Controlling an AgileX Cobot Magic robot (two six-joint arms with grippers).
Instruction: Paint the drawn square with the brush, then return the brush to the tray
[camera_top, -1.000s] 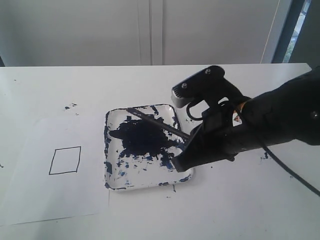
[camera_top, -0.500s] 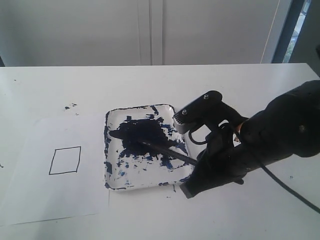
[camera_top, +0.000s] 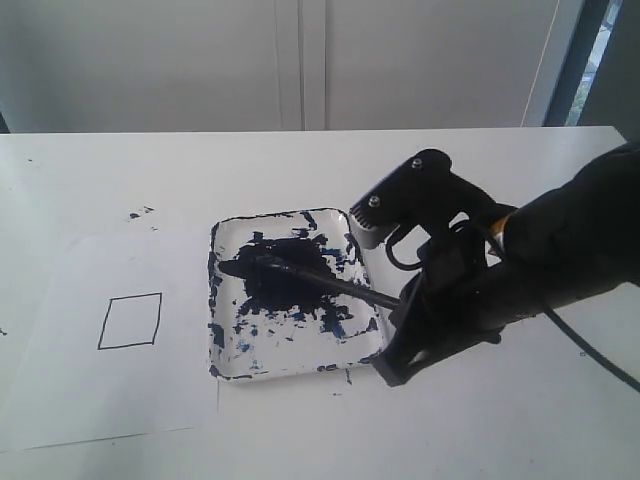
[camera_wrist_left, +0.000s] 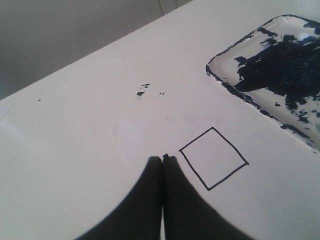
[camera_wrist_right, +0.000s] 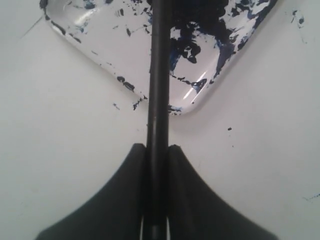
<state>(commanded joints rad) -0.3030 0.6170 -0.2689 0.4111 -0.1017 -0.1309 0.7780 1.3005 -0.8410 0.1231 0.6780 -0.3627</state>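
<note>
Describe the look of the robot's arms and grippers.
The right arm is bulky and matte black, with a black cable trailing off it and a grey-faced camera housing with two screws. The right gripper and left gripper have smooth black tapering fingers. The left arm itself is out of view.

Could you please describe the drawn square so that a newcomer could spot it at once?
On the white table, find the paint-smeared tray at the centre; a sheet of paper lies to its left in the exterior view. The drawn square sits on that sheet: a small black outline, blank inside, unlike the solid paint specks farther back.
</note>
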